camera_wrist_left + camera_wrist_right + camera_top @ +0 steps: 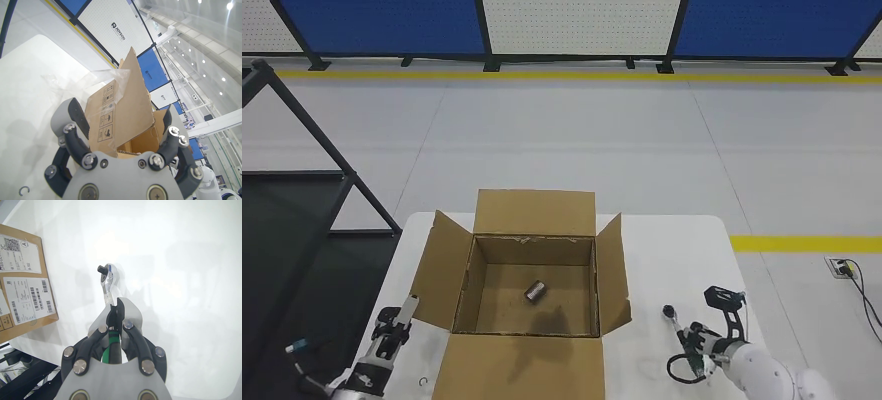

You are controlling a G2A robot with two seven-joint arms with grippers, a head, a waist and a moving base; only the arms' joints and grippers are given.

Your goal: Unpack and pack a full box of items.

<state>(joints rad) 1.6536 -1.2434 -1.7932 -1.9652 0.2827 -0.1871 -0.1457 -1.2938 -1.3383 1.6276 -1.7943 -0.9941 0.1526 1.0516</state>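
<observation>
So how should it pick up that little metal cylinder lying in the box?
Probably by its round body, coming straight down through the open top. The cylinder lies on its side on the floor of the box, clear of the walls, so closing across its narrow width should work. The tall walls block any sideways approach.

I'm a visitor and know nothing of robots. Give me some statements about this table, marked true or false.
1. The brown cardboard box on the white table has its flaps open. True.
2. The box is packed full. False: one small dark metal cylinder lies on its floor.
3. The right pincer is shut on a chrome ratchet wrench with a green handle. True.
4. The left pincer grips a box flap. False: it is open and holds nothing.
5. The wrench lies inside the box. False: it is held over the table beside the box.
</observation>
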